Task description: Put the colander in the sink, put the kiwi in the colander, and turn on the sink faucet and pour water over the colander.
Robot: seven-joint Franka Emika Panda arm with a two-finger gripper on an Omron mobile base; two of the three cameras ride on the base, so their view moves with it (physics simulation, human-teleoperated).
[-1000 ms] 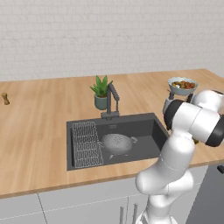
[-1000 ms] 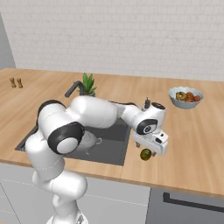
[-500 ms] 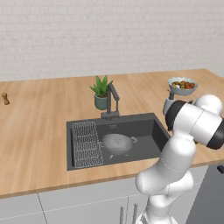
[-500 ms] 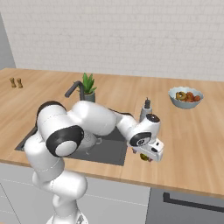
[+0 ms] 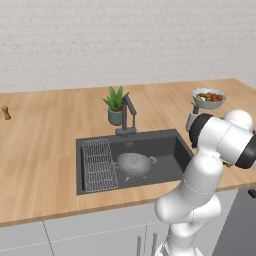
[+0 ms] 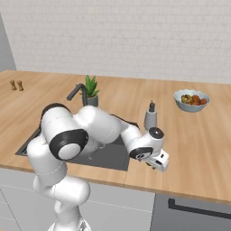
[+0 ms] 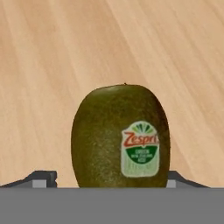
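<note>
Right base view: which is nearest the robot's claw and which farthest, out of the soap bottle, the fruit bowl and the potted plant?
From the gripper, low at the counter's front edge:
1. Soap bottle, just behind it beside the sink.
2. Fruit bowl, farther back on the right.
3. Potted plant, back left by the sink faucet, farthest of the three.

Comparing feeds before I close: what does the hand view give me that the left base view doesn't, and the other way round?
Hand view: the kiwi, sticker facing the camera, resting on the counter between the fingers, with a gap at one of them. Left base view: the colander sitting in the sink beside the wire rack, with the faucet, potted plant and fruit bowl around it. Both: the wooden counter.
</note>
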